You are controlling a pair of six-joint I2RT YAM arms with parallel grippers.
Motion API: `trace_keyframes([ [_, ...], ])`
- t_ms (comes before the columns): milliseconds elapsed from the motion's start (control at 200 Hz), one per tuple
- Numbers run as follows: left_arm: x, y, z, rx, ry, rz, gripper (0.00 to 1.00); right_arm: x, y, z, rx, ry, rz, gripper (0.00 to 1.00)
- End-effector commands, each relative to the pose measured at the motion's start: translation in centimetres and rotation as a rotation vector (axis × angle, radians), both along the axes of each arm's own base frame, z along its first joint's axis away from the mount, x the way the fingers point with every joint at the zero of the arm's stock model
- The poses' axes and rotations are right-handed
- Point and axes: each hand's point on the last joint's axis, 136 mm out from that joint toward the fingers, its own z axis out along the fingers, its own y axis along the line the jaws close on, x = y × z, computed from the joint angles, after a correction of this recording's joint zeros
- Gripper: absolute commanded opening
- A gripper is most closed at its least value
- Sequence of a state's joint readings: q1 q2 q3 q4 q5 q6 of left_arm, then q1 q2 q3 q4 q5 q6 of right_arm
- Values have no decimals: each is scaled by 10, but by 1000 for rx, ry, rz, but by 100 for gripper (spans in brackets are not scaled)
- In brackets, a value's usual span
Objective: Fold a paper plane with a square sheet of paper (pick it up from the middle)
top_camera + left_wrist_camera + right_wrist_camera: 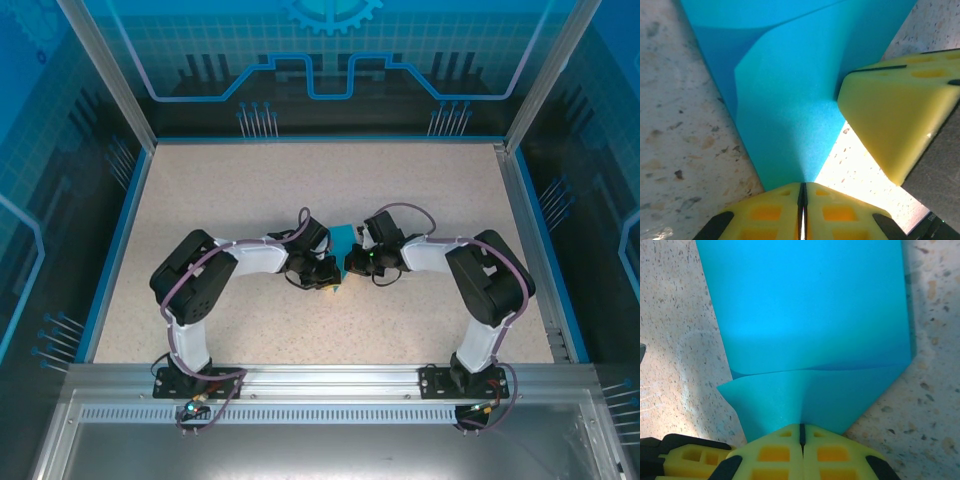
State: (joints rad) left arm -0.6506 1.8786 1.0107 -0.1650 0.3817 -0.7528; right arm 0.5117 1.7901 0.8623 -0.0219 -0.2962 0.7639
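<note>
The square sheet of paper [342, 238] is turquoise-blue and lies partly folded on the speckled table, mid-table between the two arms. In the left wrist view the paper [790, 100] narrows to a point that runs into my left gripper [802, 187], which is slightly open. The right gripper's yellow fingers [890, 115] press in from the right. In the right wrist view a raised flap of the paper [805, 395] runs into my right gripper [801, 429], shut on its edge, above the flat part. Seen from above, both grippers [330, 270] [353, 262] meet at the paper's near edge.
The beige speckled table [250, 190] is fenced by blue-edged clear walls with metal posts [110, 80] at the back corners. An aluminium rail [320, 378] carries both arm bases at the near edge. The left gripper's yellow finger [685, 460] sits beside the right one.
</note>
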Motion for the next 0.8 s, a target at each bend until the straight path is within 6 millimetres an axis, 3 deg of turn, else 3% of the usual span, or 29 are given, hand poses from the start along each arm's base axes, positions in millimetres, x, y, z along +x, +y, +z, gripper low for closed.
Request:
trace_keyframes([
  [0, -35, 15, -24, 63, 104, -53, 12, -20, -17, -31, -108, 117, -21, 5],
  [300, -68, 16, -21, 77, 125, -197, 12, -26, -21, -40, -148, 148, -28, 5],
  [795, -77, 9, -9, 75, 86, -240, 13, -31, -22, -47, -166, 176, -37, 5],
])
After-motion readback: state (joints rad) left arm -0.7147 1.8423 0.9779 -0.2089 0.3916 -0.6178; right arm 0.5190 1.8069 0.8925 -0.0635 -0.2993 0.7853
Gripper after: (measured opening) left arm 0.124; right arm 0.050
